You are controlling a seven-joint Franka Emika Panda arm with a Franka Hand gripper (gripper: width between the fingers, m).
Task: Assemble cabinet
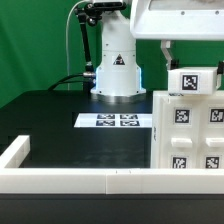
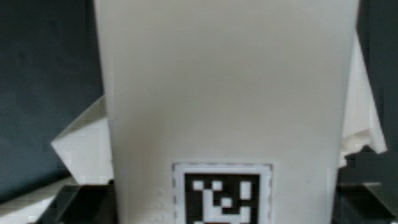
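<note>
The cabinet (image 1: 190,135), a large white boxy body with several square tags on its face, stands at the exterior view's right front. My gripper (image 1: 186,66) hangs just above its top and is shut on a white tagged panel (image 1: 193,81) that sits at the cabinet's upper edge. In the wrist view the same long white panel (image 2: 217,90) fills the middle, with its tag low down. My gripper (image 2: 217,206) has one dark finger (image 2: 64,204) pressed on each side of it. Whether the panel rests on the cabinet cannot be told.
The marker board (image 1: 118,121) lies flat on the black table before the arm's white base (image 1: 116,72). A long low white border rail (image 1: 70,178) runs along the front and up the exterior view's left side.
</note>
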